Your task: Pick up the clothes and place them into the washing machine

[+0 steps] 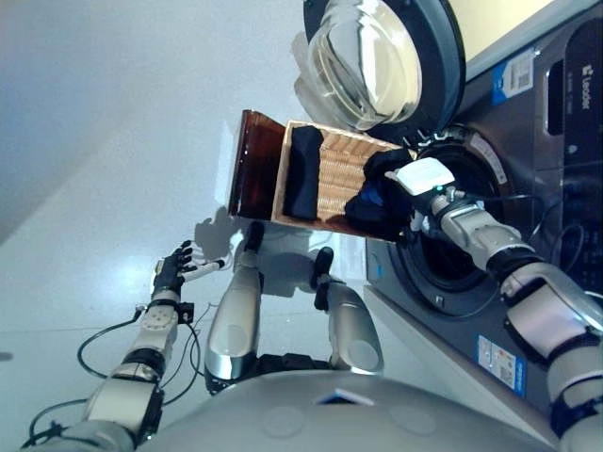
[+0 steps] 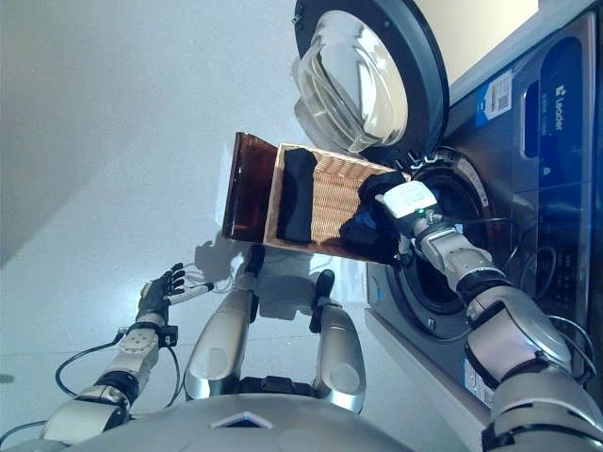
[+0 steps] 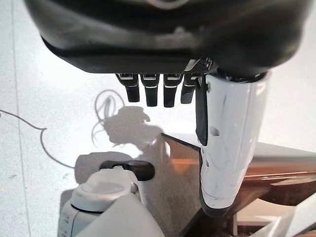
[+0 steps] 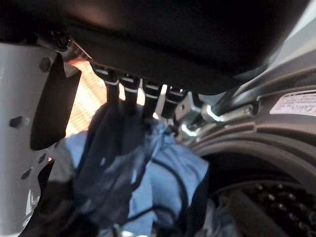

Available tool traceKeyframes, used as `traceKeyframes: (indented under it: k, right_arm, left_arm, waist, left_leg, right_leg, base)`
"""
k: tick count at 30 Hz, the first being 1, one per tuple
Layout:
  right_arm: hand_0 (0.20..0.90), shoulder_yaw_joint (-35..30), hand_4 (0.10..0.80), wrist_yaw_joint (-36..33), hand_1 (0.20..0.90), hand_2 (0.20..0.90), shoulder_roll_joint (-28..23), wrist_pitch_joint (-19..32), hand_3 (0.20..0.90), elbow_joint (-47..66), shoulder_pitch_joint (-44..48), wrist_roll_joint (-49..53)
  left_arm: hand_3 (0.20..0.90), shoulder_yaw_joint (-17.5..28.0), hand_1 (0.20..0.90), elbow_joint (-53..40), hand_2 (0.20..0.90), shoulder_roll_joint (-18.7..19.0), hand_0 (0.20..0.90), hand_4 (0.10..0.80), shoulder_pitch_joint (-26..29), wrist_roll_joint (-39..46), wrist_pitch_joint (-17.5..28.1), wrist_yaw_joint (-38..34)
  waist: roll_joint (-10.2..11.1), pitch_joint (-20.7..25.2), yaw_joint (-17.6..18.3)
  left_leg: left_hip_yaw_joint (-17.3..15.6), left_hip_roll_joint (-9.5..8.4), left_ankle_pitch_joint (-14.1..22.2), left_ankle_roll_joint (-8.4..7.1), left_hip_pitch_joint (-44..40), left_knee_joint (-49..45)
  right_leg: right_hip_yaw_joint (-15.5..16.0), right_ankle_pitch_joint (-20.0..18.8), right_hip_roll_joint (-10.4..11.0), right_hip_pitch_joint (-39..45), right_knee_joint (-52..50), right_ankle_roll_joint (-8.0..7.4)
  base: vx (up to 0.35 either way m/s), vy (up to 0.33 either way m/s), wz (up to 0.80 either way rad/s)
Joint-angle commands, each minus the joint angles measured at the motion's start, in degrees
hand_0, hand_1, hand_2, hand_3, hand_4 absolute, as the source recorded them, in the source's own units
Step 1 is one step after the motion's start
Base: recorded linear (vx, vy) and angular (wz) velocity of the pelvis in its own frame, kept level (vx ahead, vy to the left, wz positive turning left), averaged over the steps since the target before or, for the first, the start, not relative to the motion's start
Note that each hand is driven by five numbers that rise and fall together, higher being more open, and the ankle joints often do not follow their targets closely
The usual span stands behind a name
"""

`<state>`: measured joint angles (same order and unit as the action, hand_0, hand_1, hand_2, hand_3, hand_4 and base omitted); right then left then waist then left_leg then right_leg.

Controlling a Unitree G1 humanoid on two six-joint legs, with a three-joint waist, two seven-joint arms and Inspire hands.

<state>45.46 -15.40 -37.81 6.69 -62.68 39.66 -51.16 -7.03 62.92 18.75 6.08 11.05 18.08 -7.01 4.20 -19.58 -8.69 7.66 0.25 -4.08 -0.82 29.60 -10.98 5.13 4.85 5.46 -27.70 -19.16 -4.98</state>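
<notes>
The right hand (image 1: pixel 421 179) is raised at the rim of the washing machine (image 1: pixel 556 188) opening, between the wicker basket (image 1: pixel 334 174) and the drum (image 4: pixel 266 202). Its fingers (image 4: pixel 129 91) are open and reach down to a bundle of dark and blue clothes (image 4: pixel 143 173), which lies just in front of the drum opening. In the eye views the same bundle (image 2: pixel 372 226) sits at the basket edge nearest the machine, under the white thumb cover.

A second dark garment (image 1: pixel 303 169) lies in the basket, draped along the side farthest from the machine. The basket stands on a brown wooden piece of furniture directly beside the machine front, with a brown translucent panel (image 1: pixel 254 165) against its outer side.

The washing machine door (image 1: pixel 377 61) is swung fully open, its glass bowl facing outward above the basket.

The left hand (image 1: pixel 174 268) is held low over the floor, well apart from the basket. Its fingers (image 3: pixel 148 91) are straight and relaxed, the white-covered thumb extended, and it holds nothing.
</notes>
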Motion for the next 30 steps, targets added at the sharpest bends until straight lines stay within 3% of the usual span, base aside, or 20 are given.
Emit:
traceKeyframes:
  k: [1, 12, 13, 16, 21, 30]
  right_arm:
    - [0.900, 0.32, 0.800, -4.08, 0.900, 0.900, -1.97, -4.02, 0.900, -2.63, 4.82, 2.97]
    - [0.900, 1.01, 0.800, -6.04, 0.900, 0.900, -1.44, -7.04, 0.900, -10.57, 11.05, 6.33]
    - [0.900, 1.08, 0.800, -6.11, 0.900, 0.900, -1.32, -7.23, 0.900, -11.06, 10.83, 6.25]
    - [0.900, 1.62, 0.800, -6.25, 0.900, 0.900, -1.32, -7.69, 0.900, -11.71, 11.14, 5.21]
    - [0.900, 2.55, 0.800, -8.23, 0.900, 0.900, -1.95, -10.51, 0.900, -13.95, 11.54, 1.26]
    - [0.900, 5.72, 0.800, -10.95, 0.900, 0.900, -1.77, -17.71, 0.900, -17.72, 12.78, -10.10]
  left_arm:
    - [0.900, 0.83, 0.900, -1.71, 0.900, 0.92, 0.900, 0.800, -0.47, 2.08, 2.59, -2.25]
    - [0.900, 0.66, 0.900, -5.50, 0.900, 0.38, 0.900, 0.800, 1.46, 4.67, 2.72, -4.40]
    - [0.900, 0.79, 0.900, -5.74, 0.900, 0.34, 0.900, 0.800, 1.39, 4.65, 2.67, -4.55]
    - [0.900, 1.06, 0.900, -5.82, 0.900, 0.50, 0.900, 0.800, 1.59, 4.72, 2.77, -4.73]
    - [0.900, 2.12, 0.900, -6.06, 0.900, 0.62, 0.900, 0.800, 2.18, 5.39, 2.92, -5.47]
    - [0.900, -0.27, 0.900, -9.36, 0.900, 0.01, 0.900, 0.800, -0.21, 4.02, 3.74, -6.06]
  waist:
    - [-1.27, 1.79, -0.13]
    - [-3.64, -0.85, -0.14]
    - [-3.69, -0.75, -0.12]
    - [-3.84, -0.91, -0.12]
    - [-4.62, -0.18, 0.00]
    - [-6.06, 1.17, -0.47]
  left_leg:
    - [0.17, -0.51, 2.25, -3.08, 5.09, -5.39]
    - [0.16, -0.83, 4.60, -3.39, 15.13, -14.91]
    - [0.36, -0.90, 7.08, -3.49, 15.52, -16.69]
    - [0.61, -0.92, 8.46, -3.36, 18.52, -20.73]
    - [0.92, -1.03, 10.46, -3.27, 23.43, -26.17]
    - [0.73, -1.18, 10.24, -3.22, 25.93, -26.22]
  right_leg:
    - [0.95, -3.91, -1.93, -4.10, 1.58, 3.60]
    - [1.13, -1.26, -1.94, -14.23, -8.79, 5.05]
    - [0.66, 0.83, -2.14, -14.70, -10.35, 4.78]
    - [0.73, 2.02, -2.13, -17.38, -13.89, 5.09]
    - [0.77, 3.85, -2.10, -22.25, -19.52, 5.84]
    - [0.69, 4.21, -2.01, -25.38, -20.76, 5.98]
  base:
    - [-0.073, -0.024, 0.13]
    - [-0.041, -0.001, 0.06]
    - [0.060, -0.010, 0.07]
    - [-0.011, -0.006, 0.02]
    - [-0.056, 0.004, 0.01]
    - [-0.021, 0.000, 0.00]
